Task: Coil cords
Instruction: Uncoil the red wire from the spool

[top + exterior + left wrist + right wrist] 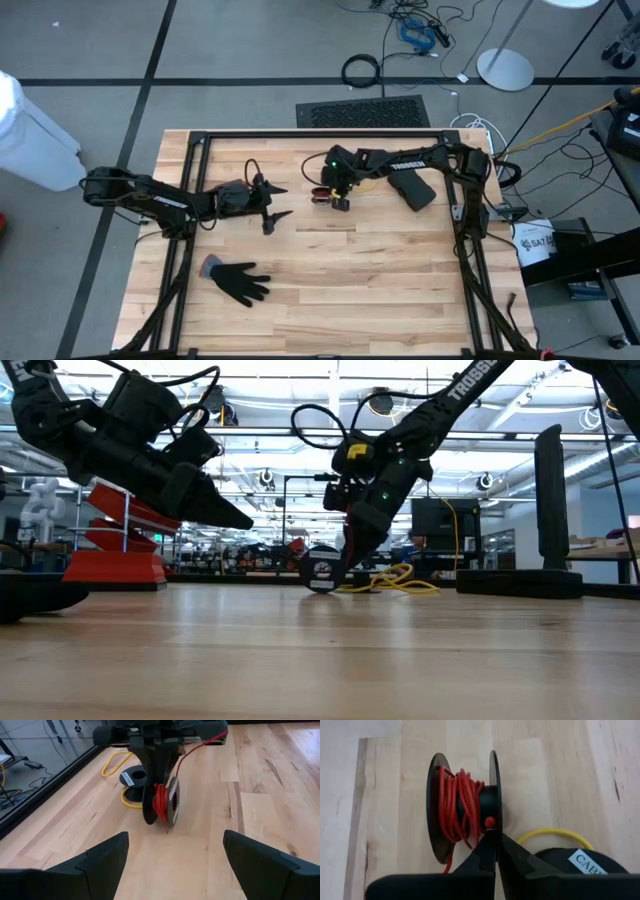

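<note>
Near the bench's far edge the right tool pinches one flange of the red-cord spool, standing it on edge, while the left tool waits wide open.

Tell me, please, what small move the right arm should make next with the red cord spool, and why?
Probably hold the spool steady for the left gripper to take, then let go. The right gripper is shut on the rim of the spool, which stands on edge on the table with red cord wound loosely around its core. The left gripper waits open nearby, facing it.
</note>
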Tool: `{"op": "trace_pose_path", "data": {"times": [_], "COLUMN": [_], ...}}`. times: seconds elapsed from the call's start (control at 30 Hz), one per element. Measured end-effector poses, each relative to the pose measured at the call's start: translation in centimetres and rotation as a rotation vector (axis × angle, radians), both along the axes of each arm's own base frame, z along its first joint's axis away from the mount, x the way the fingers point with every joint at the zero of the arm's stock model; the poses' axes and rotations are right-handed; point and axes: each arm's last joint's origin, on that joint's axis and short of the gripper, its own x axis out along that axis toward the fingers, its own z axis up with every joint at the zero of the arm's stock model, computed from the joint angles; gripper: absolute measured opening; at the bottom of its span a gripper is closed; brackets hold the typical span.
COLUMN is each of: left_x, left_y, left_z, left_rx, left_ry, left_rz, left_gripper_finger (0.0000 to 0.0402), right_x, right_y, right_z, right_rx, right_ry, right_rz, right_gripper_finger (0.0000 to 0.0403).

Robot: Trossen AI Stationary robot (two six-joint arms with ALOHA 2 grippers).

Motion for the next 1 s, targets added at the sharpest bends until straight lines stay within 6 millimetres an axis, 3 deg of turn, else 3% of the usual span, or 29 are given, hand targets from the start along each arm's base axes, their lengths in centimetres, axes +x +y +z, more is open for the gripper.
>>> {"op": "trace_pose_path", "data": {"times": [0.47,0.63,0.77,0.87,1.0], "left_x": [0.5,2.4,4.3,5.4,6.7], "left_y": [0.0,0.0,0.5,0.9,1.0], "left_z": [0.9,0.6,-0.7,-1.3,-1.2], "left_rx": [-0.057,-0.081,-0.064,-0.045,-0.057], "left_ry": [-0.085,-0.057,0.01,0.03,-0.003], "left_rz": [-0.011,-0.079,-0.016,0.016,-0.073], "left_gripper_finger": [0.0334,0.0334,0.0334,0.0334,0.0334], "right_x": [0.6,0.5,0.4,0.3,0.1], "right_y": [1.3,1.7,2.0,2.8,4.0], "right_z": [0.8,1.9,2.8,3.3,3.9], "right_rx": [-0.043,-0.046,-0.048,-0.05,-0.048], "right_ry": [-0.034,-0.067,-0.079,-0.076,-0.06], "right_rz": [0.028,0.039,0.047,0.066,0.112], "right_gripper_finger": [0.0,0.0,0.0,0.0,0.0]}}
